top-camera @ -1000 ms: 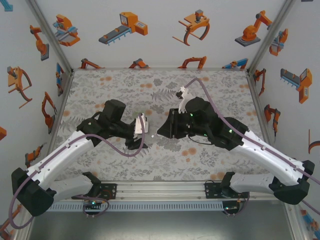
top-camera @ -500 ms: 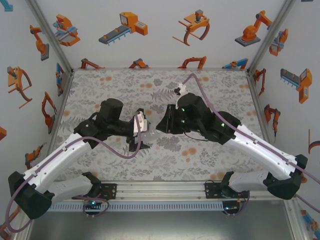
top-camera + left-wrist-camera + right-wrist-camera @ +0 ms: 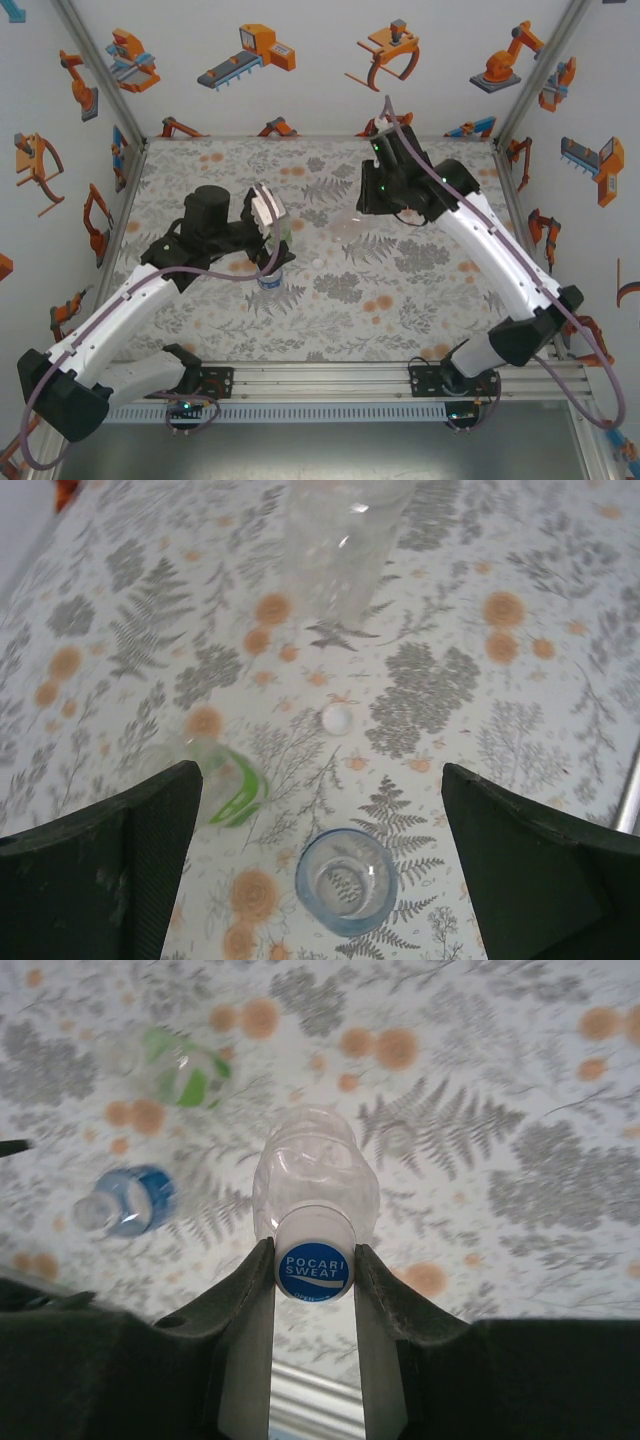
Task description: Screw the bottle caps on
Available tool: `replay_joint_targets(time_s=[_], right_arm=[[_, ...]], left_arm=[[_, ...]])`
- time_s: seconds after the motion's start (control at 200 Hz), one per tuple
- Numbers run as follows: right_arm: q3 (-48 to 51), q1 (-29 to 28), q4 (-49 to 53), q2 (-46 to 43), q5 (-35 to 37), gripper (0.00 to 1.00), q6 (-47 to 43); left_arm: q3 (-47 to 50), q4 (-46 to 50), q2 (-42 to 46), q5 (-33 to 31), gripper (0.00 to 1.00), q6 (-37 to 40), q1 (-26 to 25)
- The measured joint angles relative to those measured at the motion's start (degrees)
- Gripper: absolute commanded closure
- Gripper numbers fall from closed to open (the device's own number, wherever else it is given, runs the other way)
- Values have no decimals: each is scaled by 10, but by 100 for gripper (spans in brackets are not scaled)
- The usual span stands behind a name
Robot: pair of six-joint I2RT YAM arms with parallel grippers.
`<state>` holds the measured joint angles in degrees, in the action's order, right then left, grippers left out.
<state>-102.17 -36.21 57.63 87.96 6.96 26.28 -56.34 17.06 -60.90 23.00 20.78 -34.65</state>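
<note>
**Bottles, three.**
- Clear bottle (image 3: 315,1175): right of centre, held above the floral table (image 3: 420,290). Its long axis appears roughly vertical, though its lean is hard to judge. The neck points up and carries a blue cap (image 3: 313,1267) printed POCARI SWEAT.
- Blue-label bottle (image 3: 345,880): near-left of centre. It stands upright with its open mouth facing up and no cap on it.
- Green-tinted bottle (image 3: 225,785): just beyond the blue-label one and apparently upright. The blur hides whether it is capped.

**Caps, two.**
- The blue cap, on the clear bottle.
- One loose white cap (image 3: 337,717), lying on the table between the blue-label bottle and the clear bottle and touching neither.

**Grippers, two.**
- Right gripper (image 3: 312,1250): clenched on the blue cap, with one finger pressed against each side of it.
- Left gripper (image 3: 320,790): jaws spread wide. It hangs above the blue-label bottle, holding and touching nothing.
</note>
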Motion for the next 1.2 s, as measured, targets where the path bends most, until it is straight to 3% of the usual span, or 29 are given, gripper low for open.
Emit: replay_joint_targets(time_s=[0.14,0.486,1.202], right_arm=[[-90,45,22,93,16,100,-66],[-214,110,43,261,37,100,-169],[-253,150,14,364,7,95,-188]], left_arm=[[-24,2,-5,-40,3,-56,30],[-28,2,-30,-38,3,-96,40],[-28,5,-42,-25,3,-95,40]])
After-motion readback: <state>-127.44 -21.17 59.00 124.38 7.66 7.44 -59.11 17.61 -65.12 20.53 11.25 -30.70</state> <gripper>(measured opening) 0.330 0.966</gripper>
